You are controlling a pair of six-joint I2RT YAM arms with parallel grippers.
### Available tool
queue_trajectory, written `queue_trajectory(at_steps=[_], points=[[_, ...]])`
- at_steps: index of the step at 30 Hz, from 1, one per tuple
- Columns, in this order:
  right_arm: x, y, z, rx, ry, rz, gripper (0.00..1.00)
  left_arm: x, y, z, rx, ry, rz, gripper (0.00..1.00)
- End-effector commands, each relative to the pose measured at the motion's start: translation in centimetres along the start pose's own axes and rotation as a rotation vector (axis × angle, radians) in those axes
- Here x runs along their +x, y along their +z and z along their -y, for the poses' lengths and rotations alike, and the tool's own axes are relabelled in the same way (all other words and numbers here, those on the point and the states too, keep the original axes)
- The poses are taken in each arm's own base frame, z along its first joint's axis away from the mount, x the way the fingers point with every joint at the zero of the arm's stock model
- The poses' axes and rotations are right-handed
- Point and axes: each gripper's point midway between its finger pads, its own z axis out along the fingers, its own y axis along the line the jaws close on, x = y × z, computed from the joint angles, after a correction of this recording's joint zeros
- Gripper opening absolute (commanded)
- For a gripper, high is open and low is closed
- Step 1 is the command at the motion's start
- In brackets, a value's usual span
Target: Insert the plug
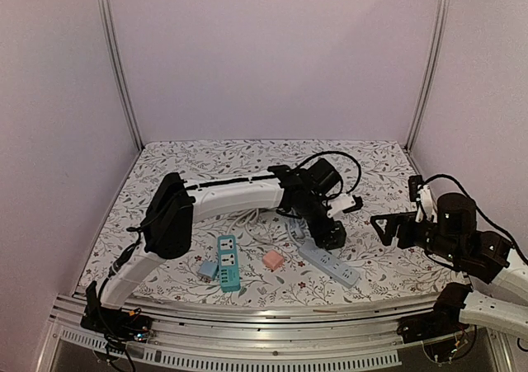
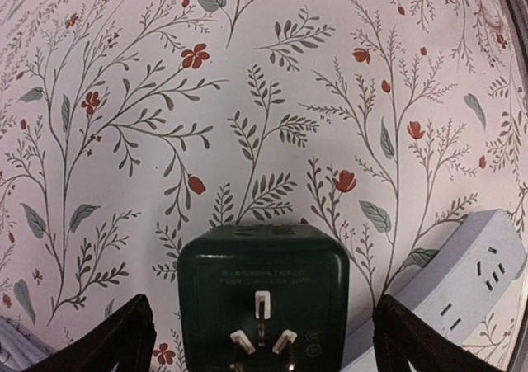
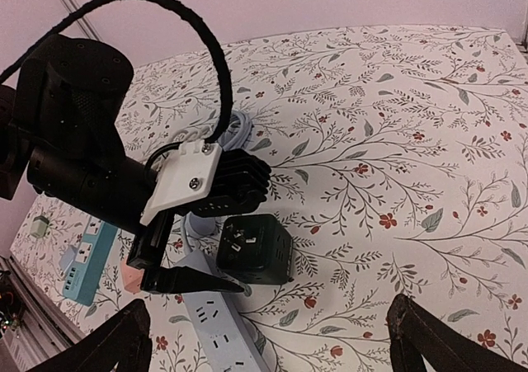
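Now L hand (image 2: 264, 332) gapes astride green plug (image 2: 262, 294) by pwr strip (image 2: 464, 280).

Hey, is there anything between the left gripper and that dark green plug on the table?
Nothing visible. The left gripper is open, one finger on either side of the dark green plug, nothing lying on it. The pale power strip lies beside the plug, not over it.

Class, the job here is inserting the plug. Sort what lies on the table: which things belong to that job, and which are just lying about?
Belong to the job:
dark green plug
grey power strip right beside it

Just lying about:
teal power strip
pink block
small pale blue block
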Motion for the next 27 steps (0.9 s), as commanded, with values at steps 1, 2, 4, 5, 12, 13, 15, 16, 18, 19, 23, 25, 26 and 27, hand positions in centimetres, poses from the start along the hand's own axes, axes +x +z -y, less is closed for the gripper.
queue_trajectory(at_steps=[1,2,4,5,12,13,15,16,18,19,23,25,26,27], points=[[0.4,0.1,-0.2,-0.019,-0.005,-0.007,0.99,1.1,0.9,0.3,0.048,0.017,-0.036,0.86],[0.4,0.1,-0.2,-0.019,-0.002,-0.008,0.99,1.4,1.0,0.3,0.05,0.018,-0.043,0.83],[0.5,0.1,-0.2,-0.021,-0.001,-0.01,0.99,1.6,1.1,0.5,0.054,0.022,-0.052,0.77],[0.5,0.1,-0.2,-0.021,-0.002,-0.01,0.99,1.8,1.3,0.5,0.058,0.023,-0.056,0.75],[0.6,0.1,-0.2,-0.021,0.001,-0.011,0.99,1.9,1.8,0.2,0.049,0.024,-0.064,0.69],[0.6,0.0,-0.2,-0.022,0.001,-0.011,0.99,1.8,1.8,0.3,0.051,0.027,-0.061,0.65],[0.5,0.0,-0.2,-0.022,0.003,-0.009,0.99,1.7,1.8,0.4,0.059,0.031,-0.056,0.53],[0.5,0.0,-0.2,-0.024,0.002,-0.007,0.99,1.5,1.7,0.4,0.06,0.034,-0.052,0.46],[0.4,-0.1,-0.2,-0.023,-0.001,-0.004,0.99,1.3,1.4,0.4,0.063,0.038,-0.046,0.28],[0.3,-0.1,-0.2,-0.021,-0.004,-0.001,0.99,1.2,1.3,0.5,0.065,0.038,-0.042,0.17],[-0.1,-0.2,-0.3,-0.019,-0.004,0.01,0.99,0.2,-0.2,0.5,0.055,0.033,-0.011,0.0],[-0.4,-0.3,-0.3,-0.016,0.001,0.02,0.99,-0.7,-1.3,0.6,0.056,0.028,0.029,0.0],[-0.6,-0.3,-0.3,-0.019,0.007,0.026,0.99,-1.2,-2.0,0.7,0.058,0.022,0.051,0.0],[-0.8,-0.3,-0.5,-0.024,0.011,0.035,0.99,-1.4,-2.5,0.9,0.069,0.011,0.067,0.0]])
